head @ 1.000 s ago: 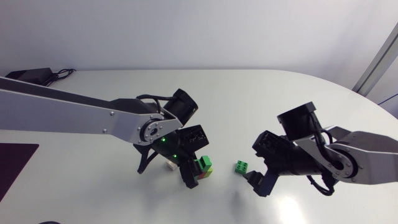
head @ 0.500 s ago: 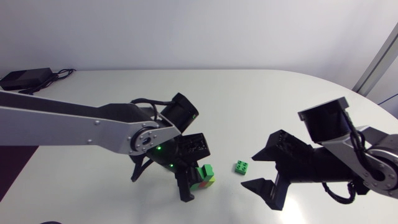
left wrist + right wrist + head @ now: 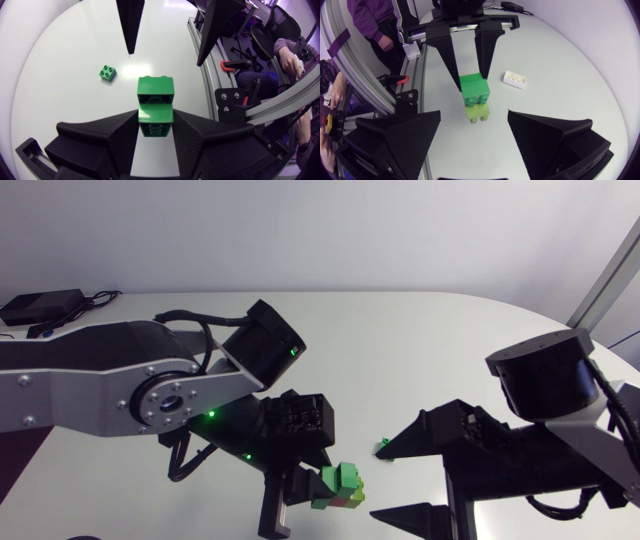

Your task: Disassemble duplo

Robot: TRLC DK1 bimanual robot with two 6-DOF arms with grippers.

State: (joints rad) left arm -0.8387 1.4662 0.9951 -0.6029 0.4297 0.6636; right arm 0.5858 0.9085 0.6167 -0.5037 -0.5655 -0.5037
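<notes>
**Duplo stack** (image 3: 156, 90): held in mid-air, clear of the worktop (image 3: 420, 340), between the two arms. The right wrist view shows a dark green brick joined to a paler lime-green one. The head view adds a red patch on the stack's lower side.

**Left pincer** (image 3: 155, 113): closed on the stack. One wedge finger presses on each of two opposite sides, parted only as far as the bricks allow. The dark green end projects past the fingertips toward the other pincer.

**Right pincer** (image 3: 474, 113): spread wide and holding nothing. It faces the left pincer head-on. The stack lies ahead of it, in line with the gap between its fingers, and touches neither one.

**Loose green brick** (image 3: 107, 73): a single piece lying on the worktop, studs up, apart from the stack. In the head view it sits just beside the right pincer's farther finger and is partly hidden by it.

**White brick** (image 3: 515, 79): lies flat on the worktop, studs up, off to one side of the left pincer's fingers as the right wrist view shows them.

**Arms**: the left arm (image 3: 120, 385) enters from the left side and the right arm (image 3: 560, 410) from the right. Their pincers meet over the nearer middle part of the worktop.
</notes>
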